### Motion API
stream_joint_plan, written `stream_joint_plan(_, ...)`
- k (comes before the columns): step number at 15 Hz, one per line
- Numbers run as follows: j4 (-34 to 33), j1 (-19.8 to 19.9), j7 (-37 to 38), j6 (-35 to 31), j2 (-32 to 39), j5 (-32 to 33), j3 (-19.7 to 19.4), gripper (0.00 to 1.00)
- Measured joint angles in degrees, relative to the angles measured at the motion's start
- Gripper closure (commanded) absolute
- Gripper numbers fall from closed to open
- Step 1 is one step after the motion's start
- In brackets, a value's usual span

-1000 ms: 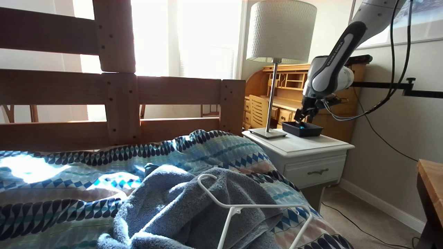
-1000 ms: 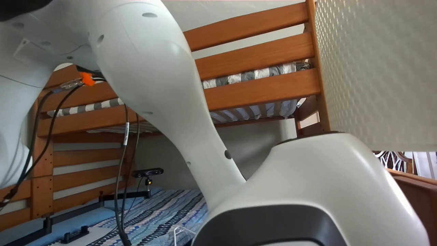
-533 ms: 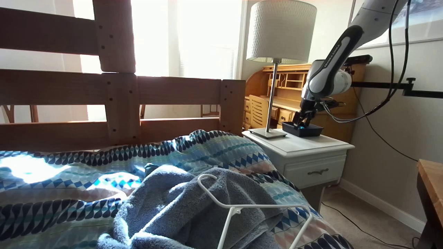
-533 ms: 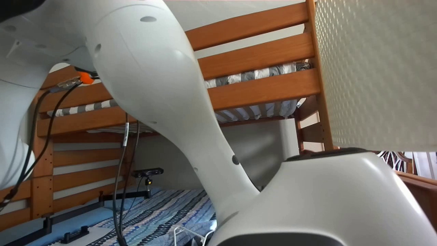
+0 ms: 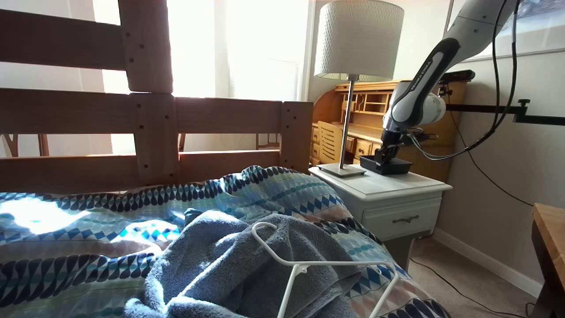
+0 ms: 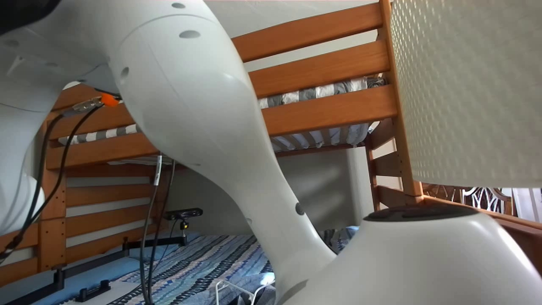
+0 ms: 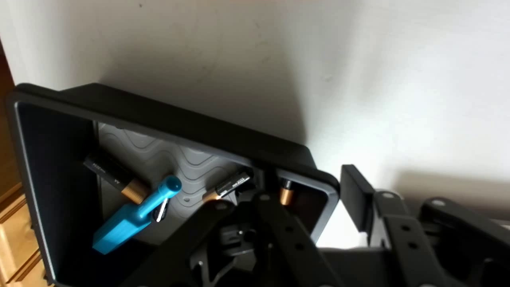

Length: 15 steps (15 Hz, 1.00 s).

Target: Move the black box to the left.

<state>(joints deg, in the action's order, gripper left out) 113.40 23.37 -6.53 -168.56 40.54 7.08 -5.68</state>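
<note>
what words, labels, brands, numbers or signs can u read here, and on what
"FRANKA EMIKA": on the white-and-black robot arm, in an exterior view.
"AA", faintly: on the leftmost black-and-copper battery in the black rectangular box, wrist view.
Too small or blurred: the first battery's other print, white print on another such battery, any on the white cable tag.

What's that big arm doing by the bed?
A jointed white robot arm has its black two-fingered hand open at a rectangular black plastic-looking box on a boxy white nightstand. One finger is over the box's inside, the other beyond its end wall. The box, meant to go left, isn't gripped yet.
</note>
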Motion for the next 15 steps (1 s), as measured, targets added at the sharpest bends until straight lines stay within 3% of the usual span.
stream_joint_plan(2, -0.3, 0.1, -0.2, 0.0, 0.2, 0.0, 0.0, 0.98)
stream_joint_plan(3, -0.4, 0.1, -0.2, 0.0, 0.3, 0.0, 0.0, 0.99)
stream_joint_plan(7, -0.4, -1.1, -0.1, 0.0, 0.3, 0.0, -1.7, 0.97)
stream_joint_plan(15, 1.9, -11.1, 4.2, 0.0, 0.1, 0.1, -13.8, 0.97)
